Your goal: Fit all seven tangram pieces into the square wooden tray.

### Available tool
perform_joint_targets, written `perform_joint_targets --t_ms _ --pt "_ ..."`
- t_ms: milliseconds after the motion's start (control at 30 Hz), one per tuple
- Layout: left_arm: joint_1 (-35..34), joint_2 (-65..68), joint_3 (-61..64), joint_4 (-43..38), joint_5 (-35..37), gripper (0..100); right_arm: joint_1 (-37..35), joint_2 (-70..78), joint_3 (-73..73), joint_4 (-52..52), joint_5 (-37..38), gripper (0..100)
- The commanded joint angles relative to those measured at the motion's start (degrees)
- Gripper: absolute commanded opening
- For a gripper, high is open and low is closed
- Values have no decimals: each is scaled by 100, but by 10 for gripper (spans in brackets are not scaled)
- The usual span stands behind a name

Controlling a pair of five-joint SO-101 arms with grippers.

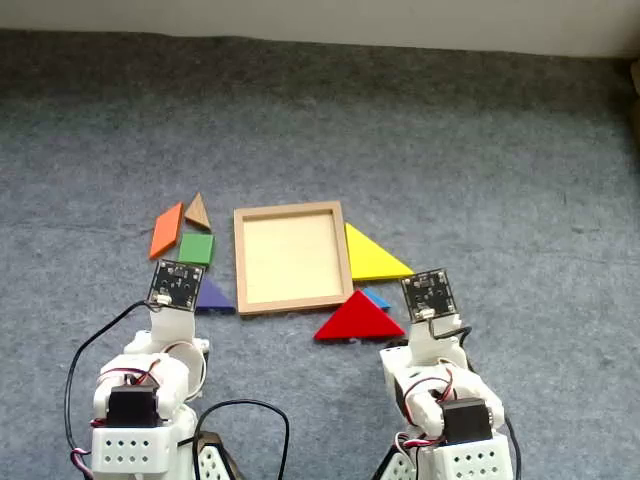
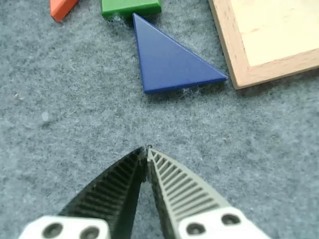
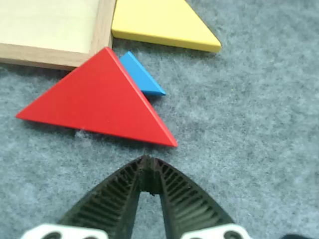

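Starting with the left wrist view: finds the left gripper (image 2: 147,152) closed tip to tip on nothing, over grey felt (image 2: 50,124). Puts the dark blue triangle (image 2: 169,62) straight ahead of the tips, near but apart, one point just beside the tray (image 2: 233,50) corner. Farther ahead, shows the green square (image 2: 130,7) and the orange parallelogram (image 2: 61,7).

Turning to the right wrist view: finds the right gripper (image 3: 146,160) likewise shut and empty. Places the red triangle (image 3: 97,97) just ahead of the tips, the small blue triangle (image 3: 142,77) tucked against its far edge, and the yellow triangle (image 3: 159,22) beyond that, beside the tray.

Moving to the high view: adds a tan triangle (image 1: 197,212). Counts one tray and seven pieces: five triangles, one square, one parallelogram. Puts four by the left gripper, three by the right, none inside.

Probably a first pick. Best to spread the fingers wide before descending, press the tips into the felt to catch the thin edges, and seat a large triangle first, flat into a tray corner.
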Motion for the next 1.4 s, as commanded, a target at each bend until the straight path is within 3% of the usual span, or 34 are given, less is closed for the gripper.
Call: perform_joint_targets --t_ms 0,533,800,900,1100,1367 --pt "-75 -224 110 44 53 6 57 -84 743 48 70 6" --pt "-75 -224 110 44 53 6 84 -84 734 48 70 6" --pt "-75 -224 110 44 53 6 1305 -92 268 13 79 6" --pt "-75 -224 110 44 53 6 1393 -92 -180 -400 79 6" --pt "-75 -224 110 44 53 6 1692 -75 -840 -840 1415 6" --pt "-75 -224 110 44 53 6 1684 -13 -1991 -585 1222 28"
